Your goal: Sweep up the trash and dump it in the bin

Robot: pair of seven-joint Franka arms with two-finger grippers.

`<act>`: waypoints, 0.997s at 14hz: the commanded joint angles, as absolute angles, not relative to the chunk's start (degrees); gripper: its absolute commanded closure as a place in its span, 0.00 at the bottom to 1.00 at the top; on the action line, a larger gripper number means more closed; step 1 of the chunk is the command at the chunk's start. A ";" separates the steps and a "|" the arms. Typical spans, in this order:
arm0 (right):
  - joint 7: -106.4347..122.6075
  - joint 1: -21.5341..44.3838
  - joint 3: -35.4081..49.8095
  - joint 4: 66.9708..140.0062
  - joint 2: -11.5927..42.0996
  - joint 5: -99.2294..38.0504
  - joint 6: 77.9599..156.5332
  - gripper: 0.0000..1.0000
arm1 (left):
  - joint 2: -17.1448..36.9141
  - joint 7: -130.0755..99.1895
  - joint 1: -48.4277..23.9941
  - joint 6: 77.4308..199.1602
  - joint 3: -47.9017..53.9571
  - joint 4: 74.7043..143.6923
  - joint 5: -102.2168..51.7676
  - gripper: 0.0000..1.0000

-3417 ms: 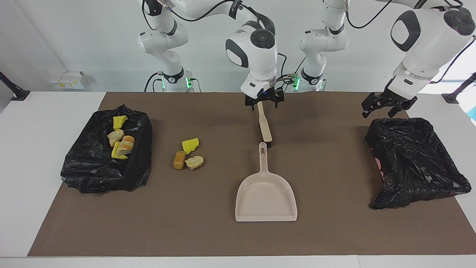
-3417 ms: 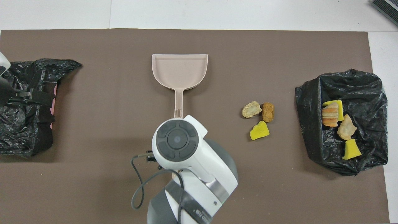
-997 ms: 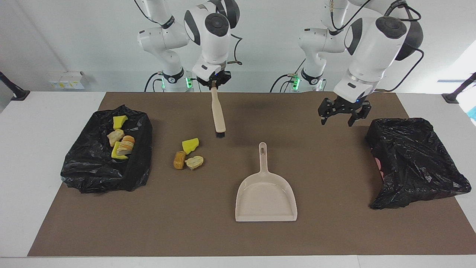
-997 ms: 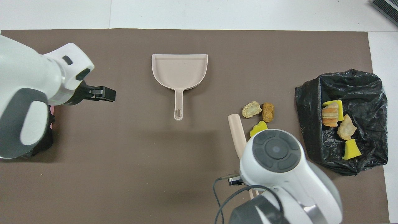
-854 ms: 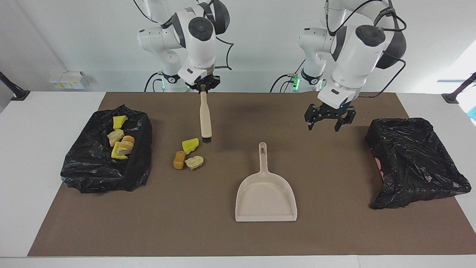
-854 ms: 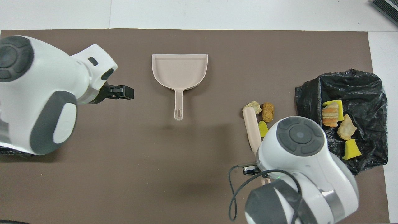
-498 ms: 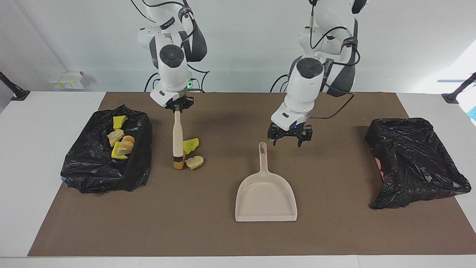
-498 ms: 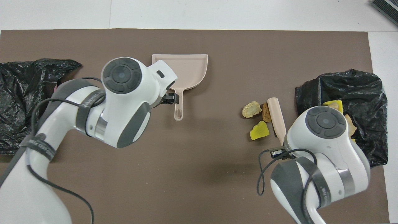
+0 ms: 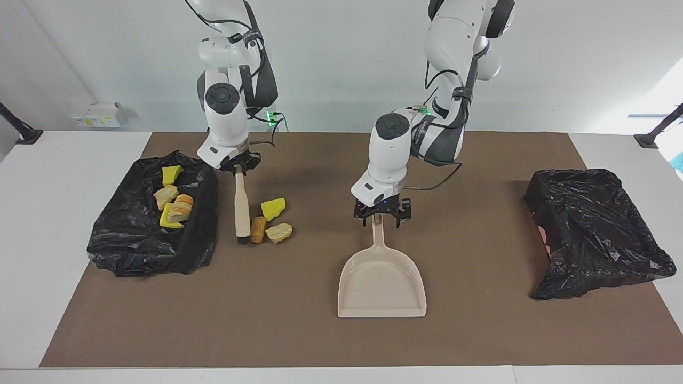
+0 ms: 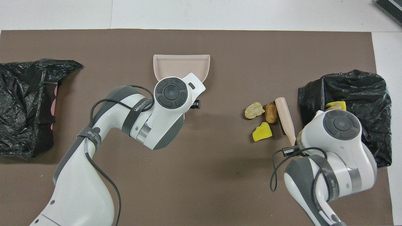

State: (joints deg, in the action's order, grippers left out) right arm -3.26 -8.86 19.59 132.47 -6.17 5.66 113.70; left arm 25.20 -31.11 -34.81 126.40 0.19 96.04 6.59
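Three trash bits lie on the brown mat: a yellow sponge chunk (image 9: 273, 208) (image 10: 262, 131), a brown lump (image 9: 257, 229) (image 10: 270, 113) and a tan lump (image 9: 279, 232) (image 10: 254, 110). My right gripper (image 9: 239, 170) is shut on the handle of a beige brush (image 9: 241, 205) (image 10: 285, 117). Its dark bristles are down by the mat, right beside the brown lump on the side toward the right arm's end. My left gripper (image 9: 381, 220) is open, low over the handle end of the beige dustpan (image 9: 381, 282) (image 10: 182, 64), one finger on each side of it.
A black bin bag (image 9: 133, 240) (image 10: 355, 84) at the right arm's end holds several more yellow and bread-like bits (image 9: 173, 205). Another black bag (image 9: 592, 229) (image 10: 25, 103) lies at the left arm's end. The brown mat (image 9: 267, 320) covers the table's middle.
My right gripper carried the brush past the loose trash, down beside the brown lump near the bag. My left gripper came from the other bag and dropped onto the dustpan handle.
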 commanded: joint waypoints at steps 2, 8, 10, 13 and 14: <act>-4.58 -7.92 20.48 133.77 -6.50 5.45 114.87 1.00 | 26.19 -33.13 -35.77 126.21 -0.79 94.13 8.09 0.00; -15.01 -0.62 20.48 132.46 -6.07 -0.61 114.44 1.00 | 25.40 -32.43 -35.42 125.86 -0.70 94.74 7.12 1.00; -17.39 -0.35 20.39 130.88 -6.06 -0.53 113.64 1.00 | 25.14 -32.17 -34.98 125.77 -0.70 94.75 7.12 1.00; -19.34 -2.80 19.87 125.79 -6.06 0.53 108.83 1.00 | 22.69 -24.30 -33.93 122.19 -1.41 94.66 7.12 1.00; -18.99 -4.73 19.86 125.77 -6.76 1.14 106.98 1.00 | 21.72 -17.82 -32.53 119.64 -1.41 94.83 7.21 1.00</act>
